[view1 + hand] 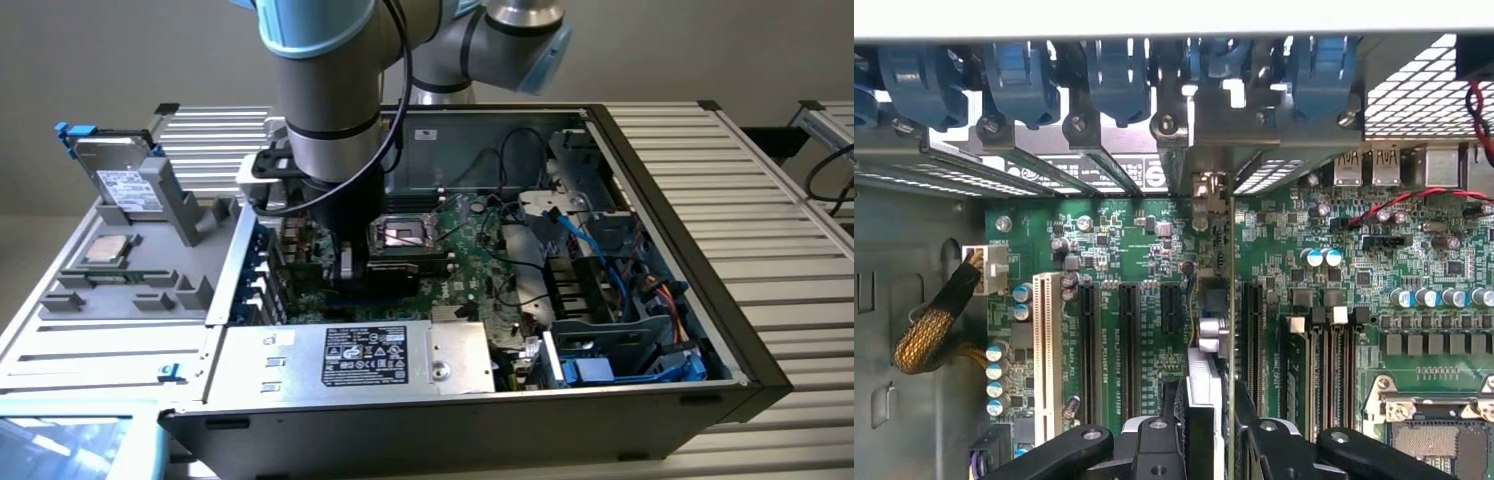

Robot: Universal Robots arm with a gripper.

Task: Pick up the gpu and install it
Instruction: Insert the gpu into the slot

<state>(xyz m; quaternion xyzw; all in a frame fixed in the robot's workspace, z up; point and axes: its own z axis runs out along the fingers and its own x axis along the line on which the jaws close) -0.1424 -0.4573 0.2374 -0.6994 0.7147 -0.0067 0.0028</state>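
One card, edge-on between the fingers, above the slots

One gripper [1206, 440] works here, and it holds the gpu [1206, 370] between its two black fingers [1154, 445], closed part-way onto the card's flat faces. In the wrist view the card is seen edge-on: a thin strip with a pale lower section and silvery parts, running from between the fingertips toward the rear wall of the case [641, 390], where the blue slot clips [1119, 75] sit. Its long axis therefore lies parallel to the black expansion slots [1126, 350] on the motherboard [1414, 250], and its far end points toward the opening in the rear bracket row [1199, 150].

The relation that matters is sideways alignment. The card's edge sits in the gap between the group of black slots beside the white slot [1046, 340] and the next black slot [1246, 340] toward the memory sockets [1324, 365]. Whether it is already resting in a slot beneath it, or hanging just above the board, I cannot tell.

In the exterior view the arm [334, 110] reaches straight down into the open case, its wrist over the board just to that view's left of the processor socket [400, 235], and the card itself is hard to make out below it.
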